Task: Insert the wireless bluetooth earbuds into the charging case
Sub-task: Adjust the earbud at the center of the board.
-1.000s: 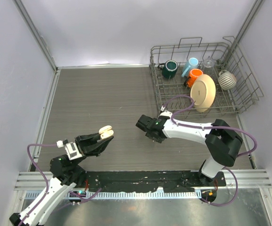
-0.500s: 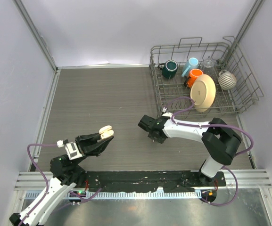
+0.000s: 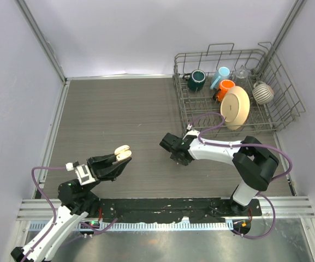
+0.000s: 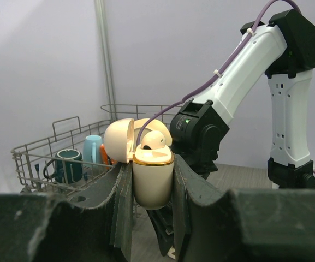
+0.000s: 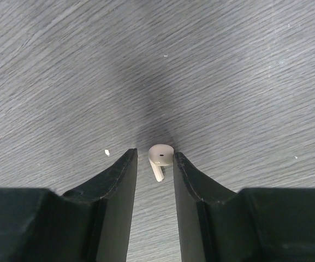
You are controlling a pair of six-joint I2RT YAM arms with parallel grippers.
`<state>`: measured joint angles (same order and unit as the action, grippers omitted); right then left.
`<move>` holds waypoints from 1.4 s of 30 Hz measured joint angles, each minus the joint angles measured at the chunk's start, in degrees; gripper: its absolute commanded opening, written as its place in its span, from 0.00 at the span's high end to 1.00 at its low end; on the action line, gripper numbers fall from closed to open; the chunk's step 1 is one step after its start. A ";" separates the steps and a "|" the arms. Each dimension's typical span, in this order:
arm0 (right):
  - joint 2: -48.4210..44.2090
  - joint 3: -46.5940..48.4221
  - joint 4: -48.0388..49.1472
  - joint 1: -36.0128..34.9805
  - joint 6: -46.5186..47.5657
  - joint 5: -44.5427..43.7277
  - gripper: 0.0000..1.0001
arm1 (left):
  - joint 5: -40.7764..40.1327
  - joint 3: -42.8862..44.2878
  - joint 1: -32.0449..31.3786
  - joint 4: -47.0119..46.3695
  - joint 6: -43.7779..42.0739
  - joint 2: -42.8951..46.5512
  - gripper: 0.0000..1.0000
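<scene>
My left gripper point(image 3: 122, 155) point(image 4: 153, 165) is shut on the cream charging case point(image 3: 123, 151) point(image 4: 153, 183), held upright above the table at the front left. The case's lid is flipped open, and one white earbud point(image 4: 155, 140) sits in it. My right gripper point(image 3: 168, 145) point(image 5: 154, 154) is down at the table's middle. Its jaws are narrowly open around a second small white earbud point(image 5: 161, 155) that lies on the wood. That earbud's head is close against the right finger point(image 5: 185, 174), and a gap shows on the left side. In the top view this earbud is hidden under the gripper.
A wire dish rack point(image 3: 288, 103) stands at the back right with a green mug point(image 3: 196, 80), blue cup point(image 3: 220, 76), orange cup point(image 3: 225, 89), cream plate point(image 3: 235, 107) and striped mug point(image 3: 263, 93). A white crumb point(image 5: 107, 153) lies beside my right gripper's left finger.
The right gripper's jaws have narrowed, and its arm has shifted slightly. The left arm and the case have not moved.
</scene>
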<state>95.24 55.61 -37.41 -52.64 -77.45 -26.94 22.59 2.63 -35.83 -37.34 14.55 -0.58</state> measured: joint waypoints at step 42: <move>0.68 -0.39 2.51 0.55 5.92 -0.90 0.59 | -0.55 0.00 0.00 0.42 -0.04 0.00 1.00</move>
<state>95.92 55.22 -34.89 -52.10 -71.53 -27.83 22.04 2.63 -35.83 -36.93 14.50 -0.58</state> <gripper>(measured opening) 0.376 0.306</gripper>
